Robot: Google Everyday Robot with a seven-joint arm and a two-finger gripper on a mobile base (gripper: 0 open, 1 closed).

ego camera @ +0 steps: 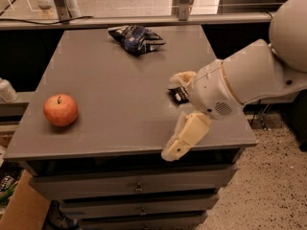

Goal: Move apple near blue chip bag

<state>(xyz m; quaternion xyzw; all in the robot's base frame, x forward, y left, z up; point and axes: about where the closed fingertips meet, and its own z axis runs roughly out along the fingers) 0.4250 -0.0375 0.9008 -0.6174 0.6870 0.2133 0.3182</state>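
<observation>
On the flat grey counter (110, 75), near its left front corner: one round red-orange apple (60, 110) with a yellowish patch and a short dark stem; upright; nothing touching it.

At the middle of the counter's far edge: one blue chip bag (136, 37), dark wrinkled foil with white and black markings; lying flat; well apart from the apple, diagonally across the counter from it.

Toward the right side of the counter: one flat black rectangular packet (180, 95) with white lettering; partly hidden behind my gripper.

Over the right front part of the counter: my gripper (171, 115), cream-coloured, two-fingered; my fingers (189, 133) are spread wide and hold nothing; the upper one sits just beside the black packet, whether touching it I cannot tell; the lower one slants down to the left, its tip showing against the counter's front edge; both are well apart from the apple and from the blue chip bag.

From the right edge: my rounded white arm (259, 75), reaching in above the counter's right side.

Below the counter: stacked grey drawers (136, 188) with small knobs; brown cardboard (21, 210) at lower left; speckled floor (273, 186) at lower right.
</observation>
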